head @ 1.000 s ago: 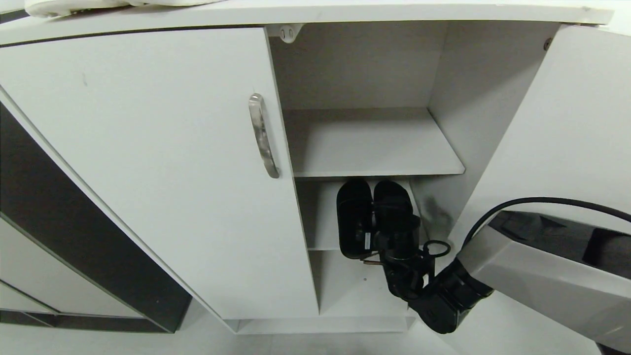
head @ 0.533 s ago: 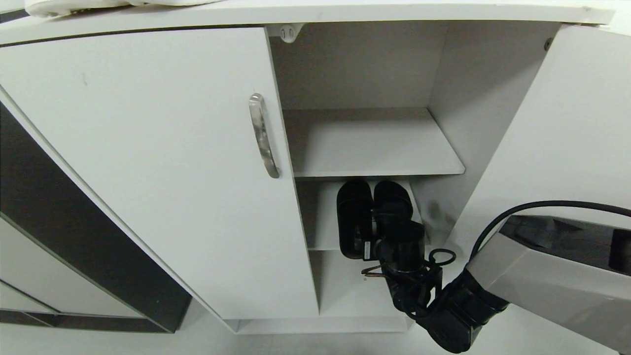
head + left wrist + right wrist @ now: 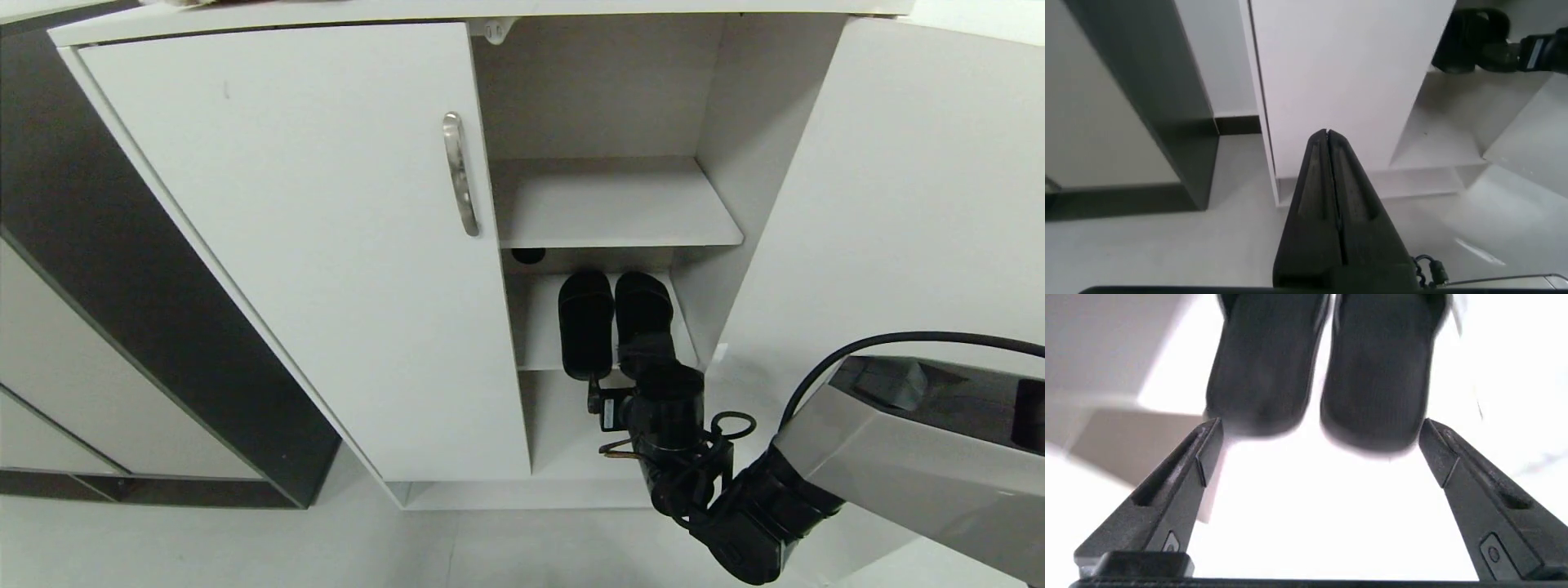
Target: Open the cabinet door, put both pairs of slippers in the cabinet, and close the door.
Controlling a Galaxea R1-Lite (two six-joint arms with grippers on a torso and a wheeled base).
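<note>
The cabinet (image 3: 767, 122) takes up the upper and middle head view, with its closed door (image 3: 326, 245) at the left, the handle (image 3: 460, 173) along that door's right edge, and the open door (image 3: 898, 204) swung out at the right. Between the doors the upper shelf (image 3: 612, 204) sits above the middle shelf (image 3: 539, 327), on which the slippers (image 3: 612, 318) lie side by side. The right pincer (image 3: 1319, 433) sits just before their near ends, low and right of centre.

Floor (image 3: 204, 547) pale grey, smooth, evenly lit — soft shadows only. Left of the white cabinet (image 3: 286, 204), across a gap, stands a dark grey panel (image 3: 122, 269). Beyond it is a white wall panel (image 3: 33, 359) with a dark skirting strip (image 3: 188, 492) at floor level.
</note>
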